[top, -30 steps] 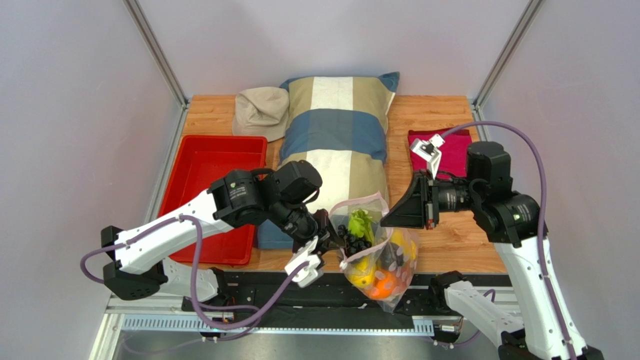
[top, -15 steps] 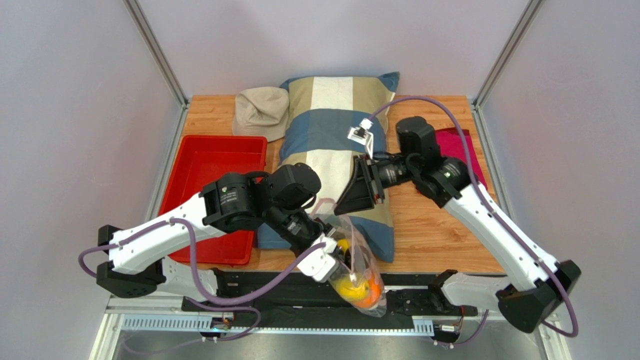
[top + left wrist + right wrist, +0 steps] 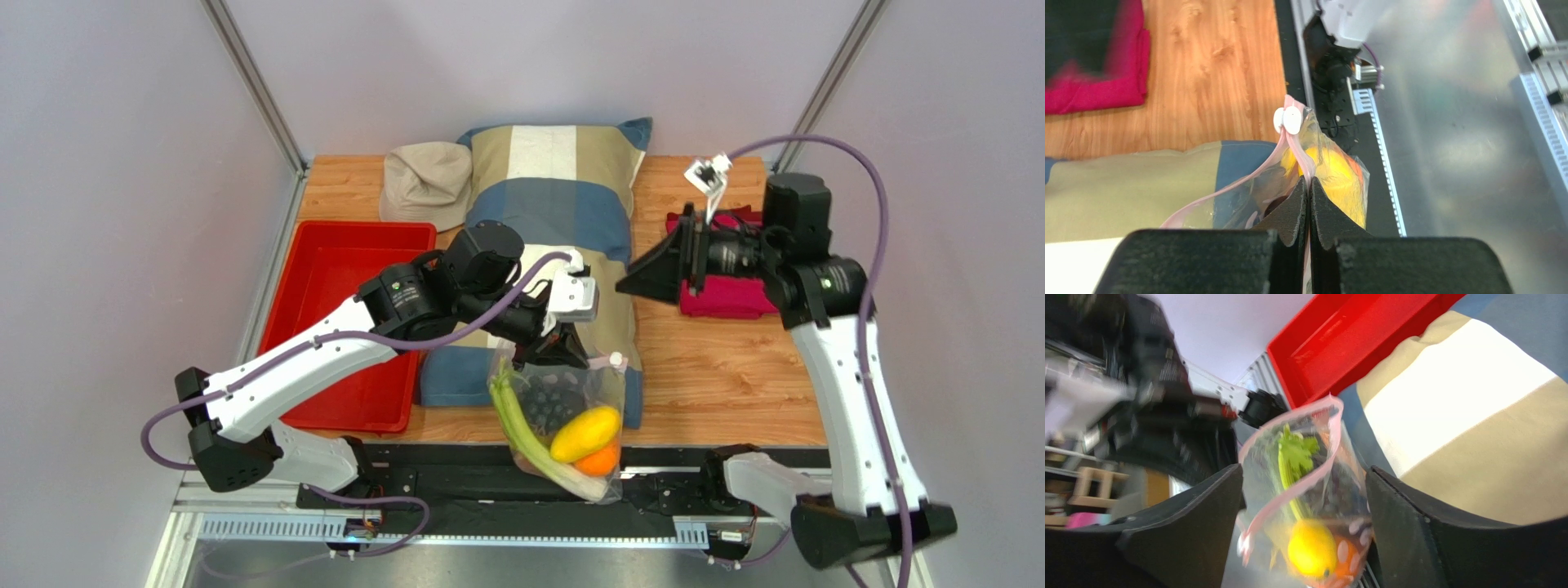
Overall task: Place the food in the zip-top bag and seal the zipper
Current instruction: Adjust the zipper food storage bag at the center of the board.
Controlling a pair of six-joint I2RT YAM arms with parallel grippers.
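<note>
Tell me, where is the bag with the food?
In the top view, the zip-top bag hangs in the middle at the near edge of the table, in front of the striped pillow, pinched at its pink strip by the left gripper.

the top view is bright and evenly lit from above, sharp throughout, with only soft, faint shadows on the counter (image 3: 736,380). in the left wrist view the metal sheet (image 3: 1462,135) at right shines with hazy glare and is out of focus. the magenta cloth (image 3: 1100,92) is smeared, and the right claw (image 3: 1308,187) is a dark, soft mass up close. the right wrist view is motion-blurred along its left side. there the white stripe of the pillow (image 3: 1462,386) is nearly washed out, while the zip-top bag (image 3: 1303,478) reads fairly clear.
</note>
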